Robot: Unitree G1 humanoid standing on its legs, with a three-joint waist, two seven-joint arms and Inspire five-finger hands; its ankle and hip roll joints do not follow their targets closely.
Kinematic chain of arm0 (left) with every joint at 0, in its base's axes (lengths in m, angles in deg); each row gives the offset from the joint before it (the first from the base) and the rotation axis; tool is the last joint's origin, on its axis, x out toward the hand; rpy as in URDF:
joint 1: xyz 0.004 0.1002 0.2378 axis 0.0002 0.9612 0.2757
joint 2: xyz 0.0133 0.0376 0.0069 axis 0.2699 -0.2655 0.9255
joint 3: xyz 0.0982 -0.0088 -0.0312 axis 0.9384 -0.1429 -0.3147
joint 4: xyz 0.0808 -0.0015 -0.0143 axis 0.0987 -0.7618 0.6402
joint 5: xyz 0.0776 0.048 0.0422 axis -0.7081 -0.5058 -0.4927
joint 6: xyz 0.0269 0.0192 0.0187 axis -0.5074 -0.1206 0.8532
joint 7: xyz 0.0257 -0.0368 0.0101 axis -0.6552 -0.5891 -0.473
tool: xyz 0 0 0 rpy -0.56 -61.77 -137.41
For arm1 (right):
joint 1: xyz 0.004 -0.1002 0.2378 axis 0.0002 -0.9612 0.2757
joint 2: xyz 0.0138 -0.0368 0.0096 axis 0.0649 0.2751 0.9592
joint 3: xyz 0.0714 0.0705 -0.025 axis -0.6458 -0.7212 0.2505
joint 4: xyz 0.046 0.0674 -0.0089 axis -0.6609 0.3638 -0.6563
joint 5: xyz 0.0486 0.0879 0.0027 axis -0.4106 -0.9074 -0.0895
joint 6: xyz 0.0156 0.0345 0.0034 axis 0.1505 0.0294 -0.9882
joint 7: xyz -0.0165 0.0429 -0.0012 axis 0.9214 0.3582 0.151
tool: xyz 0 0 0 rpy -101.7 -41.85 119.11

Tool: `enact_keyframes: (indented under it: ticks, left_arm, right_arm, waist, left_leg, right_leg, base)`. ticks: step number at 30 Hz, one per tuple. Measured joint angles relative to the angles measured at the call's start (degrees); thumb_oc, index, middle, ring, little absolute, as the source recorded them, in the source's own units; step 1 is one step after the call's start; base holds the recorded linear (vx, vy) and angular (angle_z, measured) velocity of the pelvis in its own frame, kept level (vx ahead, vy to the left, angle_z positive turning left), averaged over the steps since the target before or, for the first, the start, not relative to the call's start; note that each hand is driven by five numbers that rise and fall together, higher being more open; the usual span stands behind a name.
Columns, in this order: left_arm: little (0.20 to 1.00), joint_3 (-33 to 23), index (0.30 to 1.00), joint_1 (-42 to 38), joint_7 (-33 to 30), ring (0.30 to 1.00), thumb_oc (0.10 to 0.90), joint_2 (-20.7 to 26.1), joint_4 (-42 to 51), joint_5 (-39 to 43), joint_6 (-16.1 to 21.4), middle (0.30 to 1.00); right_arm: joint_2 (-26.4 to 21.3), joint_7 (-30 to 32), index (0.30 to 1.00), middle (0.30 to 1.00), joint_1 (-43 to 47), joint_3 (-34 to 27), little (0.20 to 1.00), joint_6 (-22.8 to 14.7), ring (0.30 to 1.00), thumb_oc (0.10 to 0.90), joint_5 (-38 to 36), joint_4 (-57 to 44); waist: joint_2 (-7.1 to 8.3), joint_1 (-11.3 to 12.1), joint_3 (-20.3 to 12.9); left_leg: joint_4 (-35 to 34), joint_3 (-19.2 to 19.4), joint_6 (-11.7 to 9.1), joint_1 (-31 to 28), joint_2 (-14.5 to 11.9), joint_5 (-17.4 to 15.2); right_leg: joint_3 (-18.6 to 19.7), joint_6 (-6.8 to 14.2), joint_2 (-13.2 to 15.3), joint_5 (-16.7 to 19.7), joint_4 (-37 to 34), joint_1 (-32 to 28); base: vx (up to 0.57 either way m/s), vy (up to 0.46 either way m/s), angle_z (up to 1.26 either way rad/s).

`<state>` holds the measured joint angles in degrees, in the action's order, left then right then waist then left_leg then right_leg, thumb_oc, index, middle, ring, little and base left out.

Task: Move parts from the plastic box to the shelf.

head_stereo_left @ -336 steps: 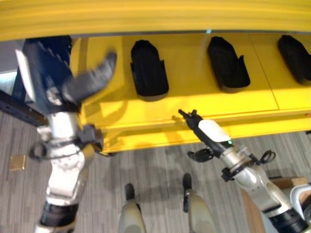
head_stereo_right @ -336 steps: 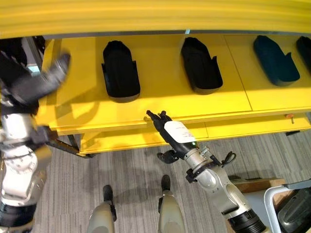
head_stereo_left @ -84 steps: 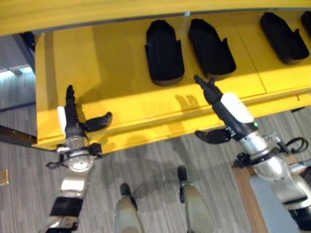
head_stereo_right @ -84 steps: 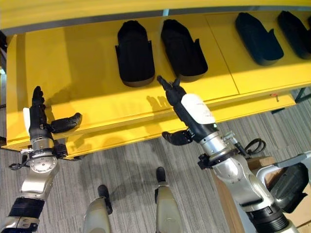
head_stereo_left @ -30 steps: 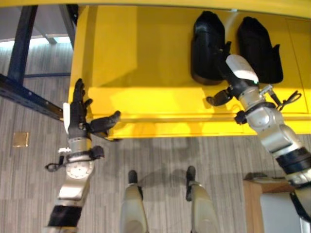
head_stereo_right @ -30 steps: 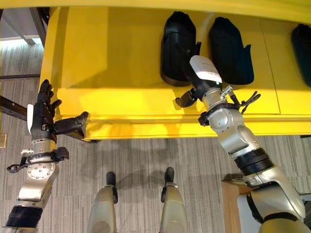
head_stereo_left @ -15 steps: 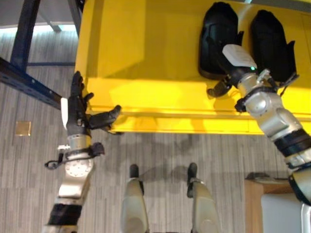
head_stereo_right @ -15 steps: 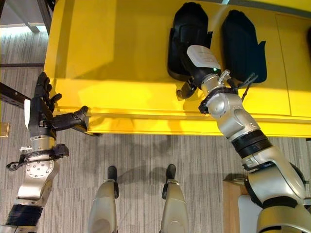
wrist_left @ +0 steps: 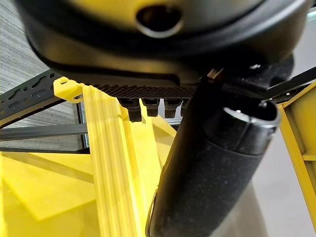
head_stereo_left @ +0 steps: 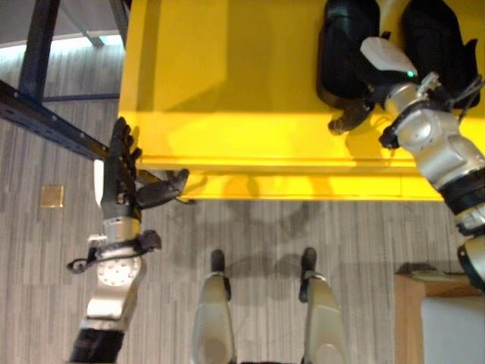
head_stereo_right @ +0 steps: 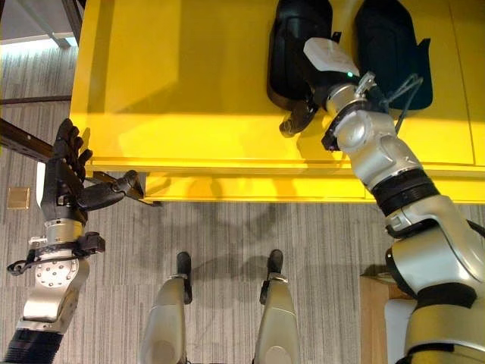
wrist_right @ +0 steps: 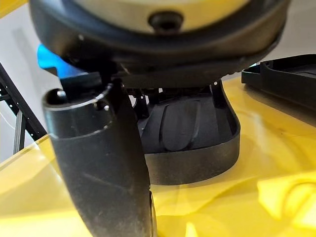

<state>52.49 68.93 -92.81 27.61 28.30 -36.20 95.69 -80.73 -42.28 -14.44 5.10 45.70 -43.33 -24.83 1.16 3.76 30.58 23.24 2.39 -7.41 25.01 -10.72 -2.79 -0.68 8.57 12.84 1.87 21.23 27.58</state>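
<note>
Parts: two black moulded trays, hollow side up. One (head_stereo_right: 292, 53) lies flat on my yellow shelf (head_stereo_right: 189, 83); the second (head_stereo_right: 394, 45) lies just beside it, to its right, same orientation.

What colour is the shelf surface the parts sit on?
Bright yellow shelf, clearest in the right eye view.

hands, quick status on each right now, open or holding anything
Left hand: open, fingers straight, thumb out, holding nothing, at the yellow shelf corner.
Right hand: over the black part on the shelf; open, holding nothing.
</note>
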Motion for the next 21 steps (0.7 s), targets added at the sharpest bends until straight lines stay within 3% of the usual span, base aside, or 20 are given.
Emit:
enact_keyframes:
  ticks: [12,21]
  left_arm:
    - [1.000,0.2,1.000,2.7,-0.1,1.000,0.900,-0.7,-0.9,2.4,-0.6,1.000]
    - [1.000,0.1,1.000,8.8,3.1,1.000,0.900,-1.3,-2.4,4.7,-2.6,1.000]
  right_arm:
    - [2.9,-2.0,1.000,1.000,3.1,2.3,1.000,0.2,1.000,0.900,0.6,5.1]
    - [3.4,-12.8,1.000,1.000,9.9,4.4,1.000,0.6,1.000,0.900,-6.6,20.5]
  waist:
    - [-0.27,0.8,-0.1]
    - [-0.48,4.6,-0.5]
  left_leg:
    - [-0.8,-1.1,-0.1,0.0,0.0,1.0]
    - [-2.1,-2.9,-0.5,0.0,1.2,1.7]
  right_leg:
    - [-0.7,-0.4,0.2,0.3,0.2,-0.1]
    - [-1.7,-0.5,1.2,0.4,0.0,-0.6]
  base:
    - [0.00,0.005,0.02]
    - [0.00,0.016,0.10]
